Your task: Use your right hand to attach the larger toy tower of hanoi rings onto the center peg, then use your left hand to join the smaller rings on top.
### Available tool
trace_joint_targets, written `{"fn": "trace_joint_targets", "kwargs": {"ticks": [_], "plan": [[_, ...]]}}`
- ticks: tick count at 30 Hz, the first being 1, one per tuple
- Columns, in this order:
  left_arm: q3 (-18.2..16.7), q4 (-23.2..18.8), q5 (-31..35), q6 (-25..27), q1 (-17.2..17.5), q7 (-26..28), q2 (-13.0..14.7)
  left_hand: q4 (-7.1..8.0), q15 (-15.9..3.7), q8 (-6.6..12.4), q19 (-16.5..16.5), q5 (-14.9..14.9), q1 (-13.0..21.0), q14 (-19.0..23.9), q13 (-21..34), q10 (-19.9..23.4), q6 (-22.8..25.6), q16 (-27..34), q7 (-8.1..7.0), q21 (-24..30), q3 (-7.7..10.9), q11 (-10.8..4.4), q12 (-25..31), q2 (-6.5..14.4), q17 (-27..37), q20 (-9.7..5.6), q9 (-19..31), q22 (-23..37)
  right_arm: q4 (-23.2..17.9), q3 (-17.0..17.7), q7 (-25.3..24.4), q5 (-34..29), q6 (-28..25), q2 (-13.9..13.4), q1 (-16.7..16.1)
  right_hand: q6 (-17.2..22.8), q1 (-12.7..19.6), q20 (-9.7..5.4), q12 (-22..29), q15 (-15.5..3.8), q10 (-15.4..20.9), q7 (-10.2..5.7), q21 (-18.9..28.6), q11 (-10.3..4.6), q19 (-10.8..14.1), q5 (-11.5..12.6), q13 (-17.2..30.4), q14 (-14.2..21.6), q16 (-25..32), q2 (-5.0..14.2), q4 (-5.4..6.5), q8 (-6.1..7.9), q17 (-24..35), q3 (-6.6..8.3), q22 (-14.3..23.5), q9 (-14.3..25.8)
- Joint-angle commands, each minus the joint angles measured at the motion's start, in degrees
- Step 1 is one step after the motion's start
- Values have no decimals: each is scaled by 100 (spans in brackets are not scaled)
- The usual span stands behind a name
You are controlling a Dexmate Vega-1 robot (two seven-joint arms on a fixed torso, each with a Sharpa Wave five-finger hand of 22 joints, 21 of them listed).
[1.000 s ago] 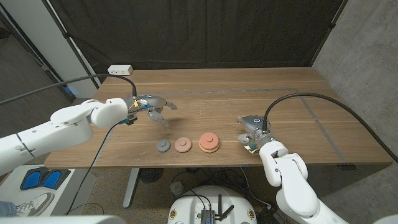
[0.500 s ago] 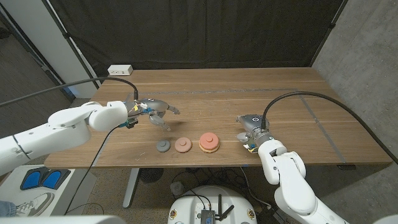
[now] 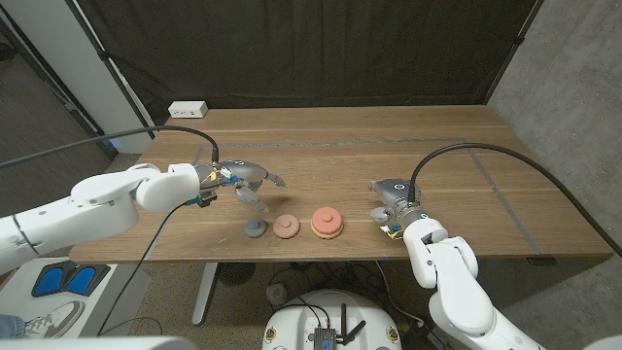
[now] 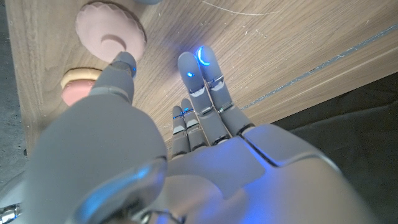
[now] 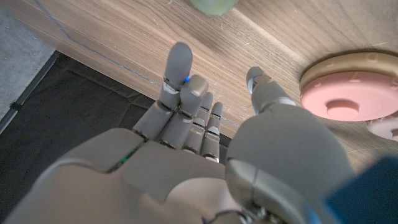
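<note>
- The larger rings [image 3: 327, 224], an orange-pink stack with a paler disc under it and a hub on top, sit on the wooden table [image 3: 350, 146] near its front edge, about mid-width; the right wrist view shows the same stack [image 5: 348, 93] just beside the right hand's fingertips [image 5: 180, 59].
- A smaller pink ring [image 3: 284, 227] lies just left of that stack, apart from it; the left wrist view shows it [image 4: 111, 30] with the orange stack [image 4: 81, 87] beyond.
- A small grey ring [image 3: 255, 228] lies further left, in the same row.
- The left hand [image 3: 248, 180] hovers above and just behind the grey ring, fingers spread and holding nothing.
- The right hand [image 3: 389, 202] sits right of the stack, near the front edge, fingers loosely extended and slightly apart, nothing in them.
- A pale green round object [image 5: 214, 5] lies on the table in the right wrist view.
- A white power strip [image 3: 188, 108] rests at the table's far left corner.
</note>
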Motion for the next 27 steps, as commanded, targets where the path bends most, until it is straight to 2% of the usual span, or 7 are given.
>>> {"fn": "trace_joint_targets", "kwargs": {"ticks": [1, 10, 17, 27], "plan": [[-150, -200, -42, -37, 275, -28, 212, 21, -617, 12, 3, -8, -33, 62, -8, 41, 29, 39, 12, 40, -23, -4, 20, -52, 0, -724, 17, 9, -43, 18, -21, -26, 25, -24, -49, 30, 7, -403, -12, -308, 64, -33, 46, -6, 34, 49, 12, 15, -34, 54, -8, 20, -36, 36, -4, 28], [-179, -260, -33, -51, 352, -93, 292, 27, -615, 4, -20, -12, -54, 60, -17, -9, -2, 45, 15, 35, -36, 1, 3, -63, 0, -721, 15, 6, -62, 32, -23, -70, 8, 2, -104, 40, 11, -402, -18, -306, 69, -33, 47, -5, 31, 54, 15, 59, 2, 55, -11, 25, 5, 39, -8, 31], [-95, -264, 40, -88, 290, -242, 244, 36, -615, -10, -40, -21, -96, 43, -26, -52, -56, 47, 17, 25, -60, 4, -7, -90, -3, -714, 12, 1, -60, 33, -18, -118, 0, 33, -128, 42, 9, -402, -20, -305, 78, -30, 50, -6, 31, 58, 18, 64, 4, 57, -10, 27, 11, 41, -11, 33], [-104, -337, 302, -55, 419, -83, 285, 33, -615, -13, -52, -26, -112, -1, -30, -72, -89, 23, 27, 21, -73, 15, -3, -107, -30, -713, 10, -2, -40, 39, -11, -134, 19, 71, -121, 45, 6, -403, -28, -305, 84, -28, 64, 0, 42, 64, 20, 65, -1, 64, -7, 26, 10, 45, -4, 32]]}}
